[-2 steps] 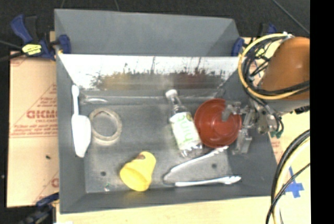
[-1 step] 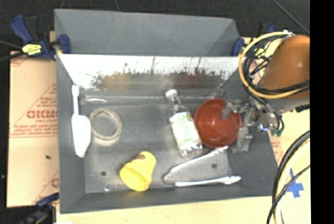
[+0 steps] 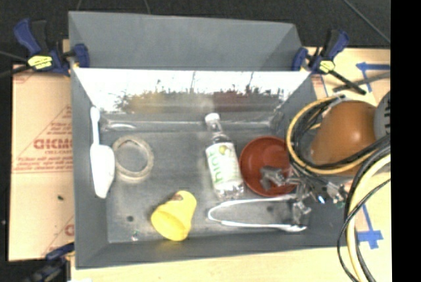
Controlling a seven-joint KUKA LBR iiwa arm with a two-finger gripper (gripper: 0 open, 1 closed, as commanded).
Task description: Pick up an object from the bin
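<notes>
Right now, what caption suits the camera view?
Gripper beside the red bowl; bottle, yellow cup and tape roll lie further left.

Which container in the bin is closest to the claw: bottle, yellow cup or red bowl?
The red bowl, on the right: the claw is right at its rim. The bottle lies beyond it, the yellow cup further left still.

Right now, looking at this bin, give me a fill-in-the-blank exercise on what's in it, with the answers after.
1. The cup lying on its side near the front wall of the bin is ____ in colour.
2. The clear bottle lies between the tape roll and the ____ bowl.
3. The white scoop lies along the view's ____ side of the bin.
4. The hand hangs by the bowl, on the view's ____ side.
Missing words: yellow; red; left; right.
</notes>
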